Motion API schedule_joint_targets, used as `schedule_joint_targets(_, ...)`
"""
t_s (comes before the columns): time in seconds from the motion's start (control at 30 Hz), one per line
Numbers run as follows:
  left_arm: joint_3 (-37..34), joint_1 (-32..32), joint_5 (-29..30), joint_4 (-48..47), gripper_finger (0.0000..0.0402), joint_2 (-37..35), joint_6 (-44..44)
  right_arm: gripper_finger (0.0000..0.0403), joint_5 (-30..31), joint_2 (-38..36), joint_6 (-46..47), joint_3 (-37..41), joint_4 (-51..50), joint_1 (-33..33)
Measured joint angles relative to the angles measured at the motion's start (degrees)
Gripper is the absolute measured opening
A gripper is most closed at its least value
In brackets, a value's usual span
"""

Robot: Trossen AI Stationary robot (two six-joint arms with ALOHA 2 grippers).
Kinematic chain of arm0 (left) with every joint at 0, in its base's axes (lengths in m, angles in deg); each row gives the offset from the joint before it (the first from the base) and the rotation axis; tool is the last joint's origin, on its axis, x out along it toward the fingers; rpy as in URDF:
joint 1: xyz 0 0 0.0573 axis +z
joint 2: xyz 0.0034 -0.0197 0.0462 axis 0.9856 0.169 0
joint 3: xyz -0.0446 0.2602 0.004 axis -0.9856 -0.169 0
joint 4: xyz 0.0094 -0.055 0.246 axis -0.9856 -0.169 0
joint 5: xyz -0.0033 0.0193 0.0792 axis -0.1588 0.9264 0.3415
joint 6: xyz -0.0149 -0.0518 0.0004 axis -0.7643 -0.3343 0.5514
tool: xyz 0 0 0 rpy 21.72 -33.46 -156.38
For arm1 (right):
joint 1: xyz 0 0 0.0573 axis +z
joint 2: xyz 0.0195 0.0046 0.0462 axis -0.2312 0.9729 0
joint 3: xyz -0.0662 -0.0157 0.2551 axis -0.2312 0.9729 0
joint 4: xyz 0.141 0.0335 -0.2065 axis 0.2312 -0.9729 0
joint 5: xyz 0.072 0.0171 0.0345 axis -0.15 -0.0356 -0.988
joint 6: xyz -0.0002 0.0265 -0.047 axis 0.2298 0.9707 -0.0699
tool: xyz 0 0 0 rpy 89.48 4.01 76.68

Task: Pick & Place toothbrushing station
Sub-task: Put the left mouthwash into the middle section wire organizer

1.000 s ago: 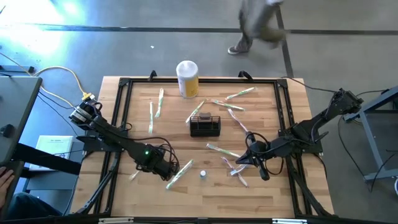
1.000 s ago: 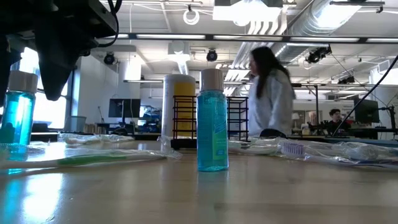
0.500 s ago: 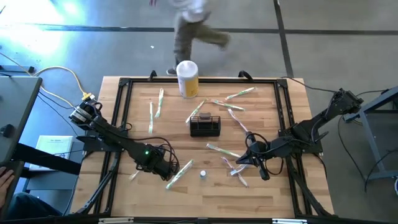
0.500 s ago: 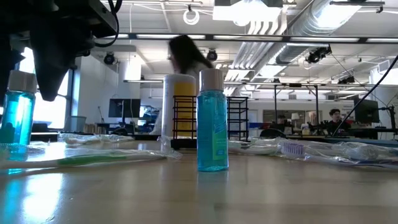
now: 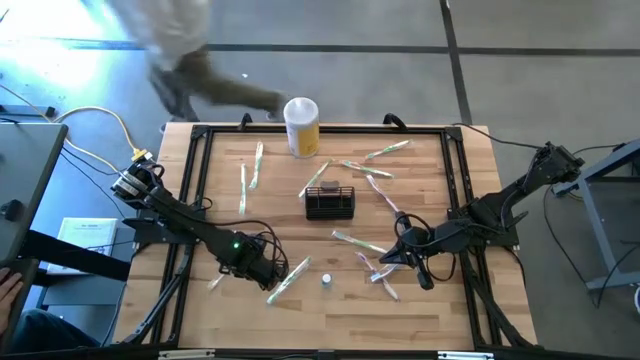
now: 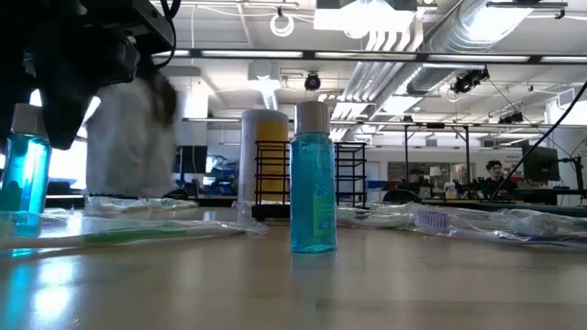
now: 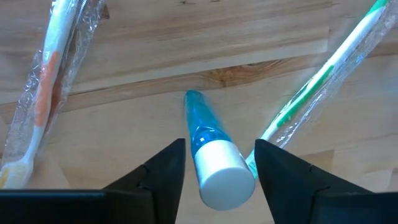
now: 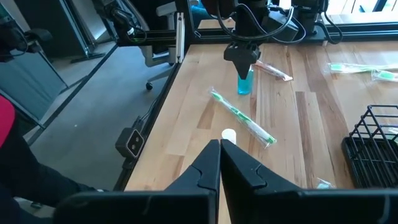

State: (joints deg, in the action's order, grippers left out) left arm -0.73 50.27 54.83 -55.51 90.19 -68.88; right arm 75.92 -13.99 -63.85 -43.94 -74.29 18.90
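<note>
1. Neither arm nor any item has shifted; only the blurred person (image 5: 180, 50) beyond the worktop's far edge has walked on, from behind the canister toward the left arm's side.
2. The left gripper (image 7: 214, 163) stands spread, straddling an upright blue bottle (image 7: 211, 149) with a white cap, not clamped on it. A green wrapped toothbrush (image 7: 317, 81) lies just beside it.
3. The right gripper (image 8: 219, 163) is pressed closed, empty, high over the wooden worktop (image 5: 230, 225).
4. The toothbrushing station (image 5: 329, 201), a black wire-mesh basket, sits between both grippers, farther out, before the yellow-and-white canister (image 5: 301, 126).
</note>
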Motion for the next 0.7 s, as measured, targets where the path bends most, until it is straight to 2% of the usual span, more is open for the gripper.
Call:
schedule_joint_targets(0.47, 0.09, -0.02, -1.47, 2.14, 0.0182, 4.46, 0.44, 0.0003, 0.15, 0.01, 0.07, 0.00, -0.41, -0.02)
schedule_joint_targets(0.7, 0.04, 0.00, -1.68, 2.06, 0.0182, 4.50, 0.24, 0.0003, 0.19, 0.01, 0.20, 0.00, -0.38, -0.02)
